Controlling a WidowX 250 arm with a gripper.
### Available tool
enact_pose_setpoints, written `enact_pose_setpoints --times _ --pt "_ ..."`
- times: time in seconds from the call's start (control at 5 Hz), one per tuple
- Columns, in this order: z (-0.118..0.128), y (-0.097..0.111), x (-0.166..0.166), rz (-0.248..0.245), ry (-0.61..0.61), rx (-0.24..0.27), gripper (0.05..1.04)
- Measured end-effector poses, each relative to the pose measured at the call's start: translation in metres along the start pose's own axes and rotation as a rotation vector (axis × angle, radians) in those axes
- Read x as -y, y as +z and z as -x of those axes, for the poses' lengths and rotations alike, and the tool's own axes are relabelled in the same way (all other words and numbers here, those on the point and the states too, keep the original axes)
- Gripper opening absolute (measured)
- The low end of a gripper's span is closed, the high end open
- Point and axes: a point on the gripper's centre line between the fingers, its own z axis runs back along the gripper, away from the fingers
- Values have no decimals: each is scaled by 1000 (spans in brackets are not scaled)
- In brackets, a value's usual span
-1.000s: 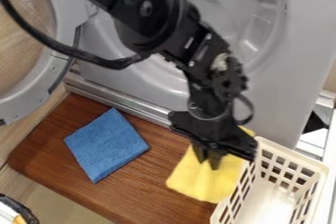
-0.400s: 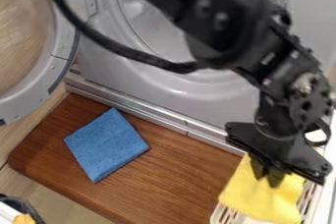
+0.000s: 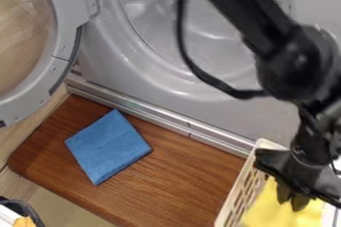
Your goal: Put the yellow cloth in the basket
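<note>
Nearest, right under the gripper [image 3: 293, 199], is the yellow cloth [image 3: 271, 215], inside the walls of the slatted plastic laundry basket [image 3: 234, 198]. The fingertips look closed together on its upper part, presumably so it can drop in without catching the rim. From that pinch the cloth spreads down toward the view's bottom edge, which cuts it off; its long axis cannot be told. The basket stands just beside the wooden board [image 3: 166, 186], likely to keep the drop close. Farther left of the gripper, the folded blue cloth [image 3: 108, 146] lies flat, apart from the work. Beyond the gripper is the front-loading machine [image 3: 190, 94], its round door [image 3: 67, 27] swung open.
</note>
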Motion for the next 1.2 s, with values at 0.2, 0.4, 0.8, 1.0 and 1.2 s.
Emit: enact_pose_setpoints --times 0.2,0.4,0.8,1.0,1.2 --pt "0 -13 1 -15 10 -19 89" --pt "4 -37 -1 -56 3 -60 89" --pt "13 -40 -6 -82 61 -84 311" --pt "13 -38 -13 -84 84 -84 607" --pt "7 -31 -20 -76 98 -66 907"
